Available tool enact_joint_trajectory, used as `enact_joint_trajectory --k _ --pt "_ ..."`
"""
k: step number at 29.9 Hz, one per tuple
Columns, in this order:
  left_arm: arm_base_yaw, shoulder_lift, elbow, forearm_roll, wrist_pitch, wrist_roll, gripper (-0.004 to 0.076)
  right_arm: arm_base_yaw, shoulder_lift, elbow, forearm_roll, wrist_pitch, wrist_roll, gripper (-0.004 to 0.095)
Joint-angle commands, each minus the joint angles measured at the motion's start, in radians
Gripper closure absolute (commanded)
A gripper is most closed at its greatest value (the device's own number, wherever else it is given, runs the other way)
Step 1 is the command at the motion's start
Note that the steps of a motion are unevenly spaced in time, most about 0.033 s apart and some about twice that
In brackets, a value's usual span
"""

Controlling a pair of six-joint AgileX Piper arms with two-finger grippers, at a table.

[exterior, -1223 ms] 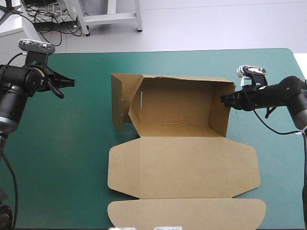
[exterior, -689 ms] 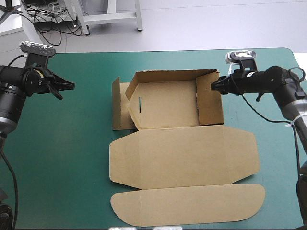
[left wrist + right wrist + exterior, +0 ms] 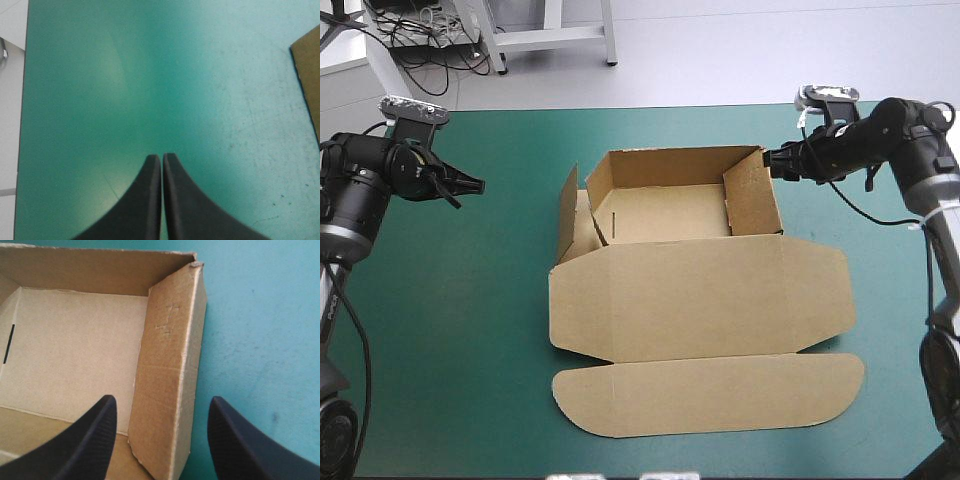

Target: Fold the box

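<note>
The brown box (image 3: 665, 210) sits mid-table as an open tray with its back and side walls raised and the lid (image 3: 700, 300) lying flat toward the front. My right gripper (image 3: 772, 160) is open at the tray's far right corner. In the right wrist view the right side wall (image 3: 167, 390) stands between the spread fingers of the right gripper (image 3: 161, 402). The left side panel (image 3: 567, 215) leans outward. My left gripper (image 3: 472, 185) is shut over bare cover, well left of the box. The left wrist view shows that gripper (image 3: 161, 157) shut, with a box edge (image 3: 307, 75) ahead.
The long rounded front flap (image 3: 710, 395) of the lid reaches close to the table's front edge. Teal-green cover (image 3: 460, 320) lies bare to the left of the box and also to its right (image 3: 890, 320).
The right wall was pushed inward and now stands upright. The right gripper moved toward the far right corner. The whole box slid toward the far edge. The left gripper shifted slightly toward the box.
</note>
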Motion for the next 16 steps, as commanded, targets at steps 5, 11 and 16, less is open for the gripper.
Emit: enact_joint_trajectory --k 5,11,16 --pt "0.001 -0.001 -0.025 -0.050 -0.037 -0.022 0.0724 0.001 0.129 -0.039 0.114 -0.043 -0.063 0.0396" --pt "0.001 -0.001 -0.025 -0.052 -0.007 -0.022 0.0724 0.001 0.223 -0.075 0.115 -0.023 -0.063 0.0408" --pt "0.001 -0.001 -0.025 -0.070 -0.003 -0.022 0.0724 0.001 0.241 -0.106 0.115 -0.011 -0.038 0.0606"
